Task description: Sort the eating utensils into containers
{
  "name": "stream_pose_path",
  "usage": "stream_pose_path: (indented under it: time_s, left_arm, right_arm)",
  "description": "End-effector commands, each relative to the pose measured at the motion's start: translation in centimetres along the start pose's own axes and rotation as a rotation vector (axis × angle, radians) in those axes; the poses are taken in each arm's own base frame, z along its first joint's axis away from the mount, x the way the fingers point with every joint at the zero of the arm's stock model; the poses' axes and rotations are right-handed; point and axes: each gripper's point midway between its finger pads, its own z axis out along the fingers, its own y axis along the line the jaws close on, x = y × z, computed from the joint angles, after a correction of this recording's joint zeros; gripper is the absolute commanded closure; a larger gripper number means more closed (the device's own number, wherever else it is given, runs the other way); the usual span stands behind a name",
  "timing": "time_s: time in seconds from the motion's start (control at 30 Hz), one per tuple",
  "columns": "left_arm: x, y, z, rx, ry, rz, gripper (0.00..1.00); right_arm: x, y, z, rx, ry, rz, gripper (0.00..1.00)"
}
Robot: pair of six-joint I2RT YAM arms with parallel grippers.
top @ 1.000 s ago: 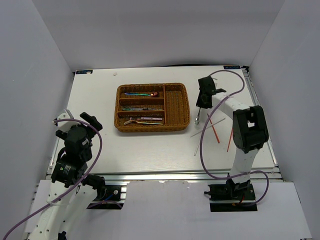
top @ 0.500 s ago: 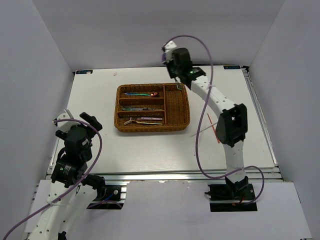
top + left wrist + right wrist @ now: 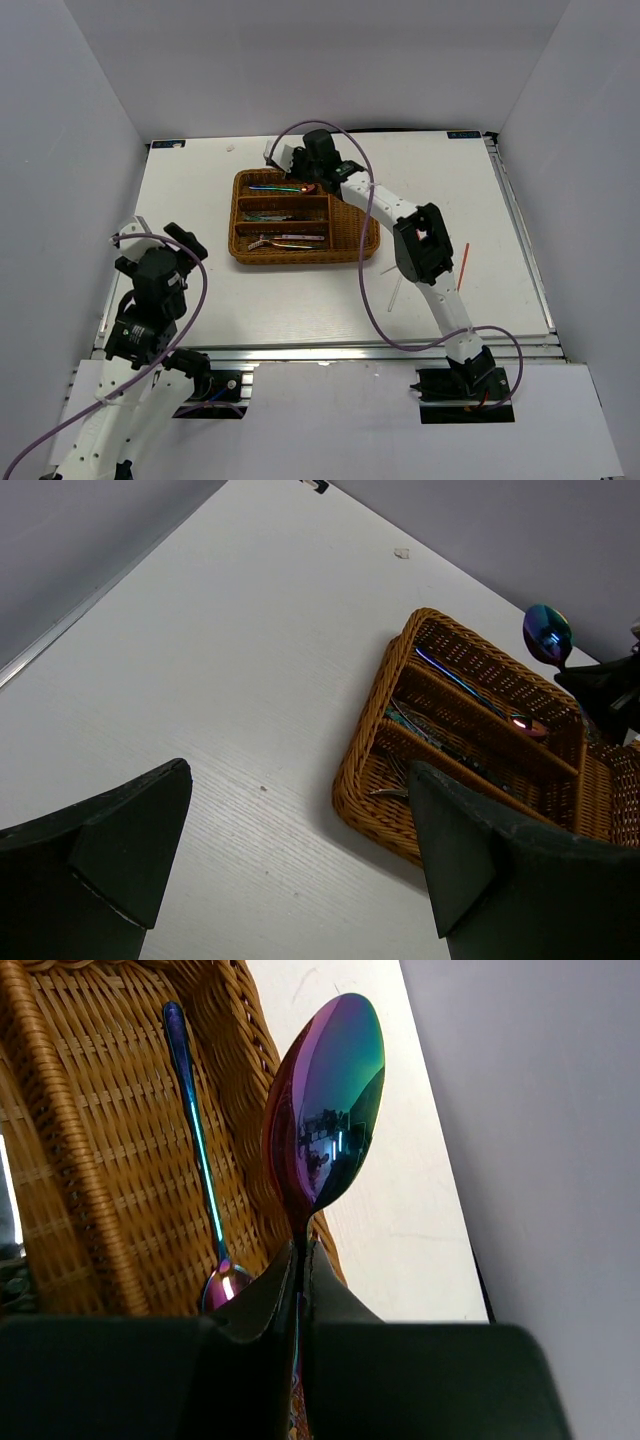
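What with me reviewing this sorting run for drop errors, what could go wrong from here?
The shut right gripper pinches the iridescent metal spoon only by its thin handle, bowl upward, so it might pivot or slip. The bowl appears to hang near the far rim of the brown woven wicker tray; released there, it could catch the rim or land outside. The slot below already holds a thin blue-handled spoon, which it might land across.

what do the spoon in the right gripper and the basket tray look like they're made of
The spoon looks like polished metal with an iridescent coating: its bowl gives mirror-sharp reflections and shifts between purple, blue and green. The tray looks like woven wicker or rattan in a matte brown: interlaced strands show on its walls and floor, though a synthetic weave cannot be ruled out.
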Motion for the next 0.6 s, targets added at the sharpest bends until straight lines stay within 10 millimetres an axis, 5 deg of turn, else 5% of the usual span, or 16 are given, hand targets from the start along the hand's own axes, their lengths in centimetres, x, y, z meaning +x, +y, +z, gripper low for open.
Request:
stream_pose_path:
  time_s: [0.0, 0.33, 0.57]
  left_arm:
    - [-0.2, -0.2, -0.2, 0.020, -0.009, 0.001, 0.02]
    - [-0.6, -0.1, -0.5, 0.033, -0.022, -0.012, 0.02]
    - [-0.7, -0.1, -0.7, 0.035, -0.028, -0.017, 0.02]
  right_arm:
    - [-5.7, -3.3, 0.1, 0.070, -0.207, -0.130, 1.00]
    - [-4.9, -1.3, 3.7, 0.074, -0.225, -0.173, 1.00]
    - [-4.9, -0.3, 2.7, 0.049, -0.230, -0.127, 0.70]
